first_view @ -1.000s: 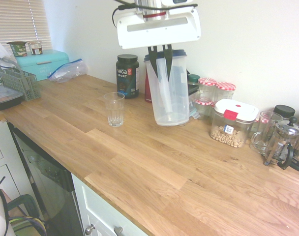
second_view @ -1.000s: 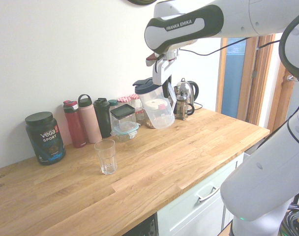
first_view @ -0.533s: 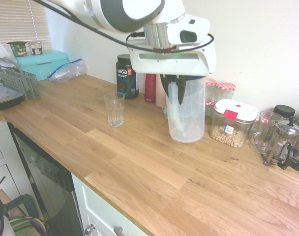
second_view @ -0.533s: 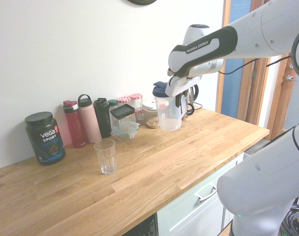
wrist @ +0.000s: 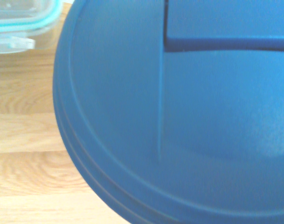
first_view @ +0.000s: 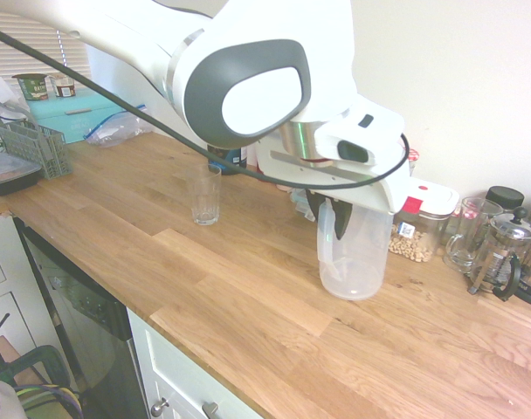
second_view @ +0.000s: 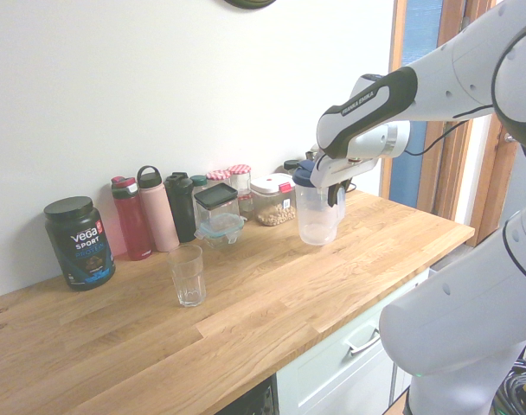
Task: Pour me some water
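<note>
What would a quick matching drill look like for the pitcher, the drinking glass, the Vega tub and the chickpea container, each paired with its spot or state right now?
Things:
1. pitcher
2. drinking glass
3. Vega tub
4. chickpea container

Places or states:
A. by the wall, white lid with red clasp
B. black, at the row's far end, beside the red bottle
C. under the gripper, blue lid
D. empty, alone on open counter

Pairs: 1-C, 2-D, 3-B, 4-A
</note>
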`<action>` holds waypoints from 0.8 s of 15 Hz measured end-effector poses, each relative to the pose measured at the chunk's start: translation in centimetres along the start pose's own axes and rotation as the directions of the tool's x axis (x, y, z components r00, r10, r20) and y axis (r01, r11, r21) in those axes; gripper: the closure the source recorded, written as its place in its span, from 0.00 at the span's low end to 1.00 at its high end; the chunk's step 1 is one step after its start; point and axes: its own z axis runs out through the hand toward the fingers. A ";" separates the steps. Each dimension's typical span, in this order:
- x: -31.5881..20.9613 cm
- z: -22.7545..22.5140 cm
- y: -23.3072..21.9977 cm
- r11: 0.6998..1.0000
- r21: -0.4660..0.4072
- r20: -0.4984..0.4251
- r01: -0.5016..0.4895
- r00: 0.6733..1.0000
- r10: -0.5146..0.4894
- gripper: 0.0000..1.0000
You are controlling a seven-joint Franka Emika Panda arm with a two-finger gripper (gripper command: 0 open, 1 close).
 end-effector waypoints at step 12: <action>0.8 2.6 0.1 0.999 0.031 0.084 0.011 0.996 -0.014 0.00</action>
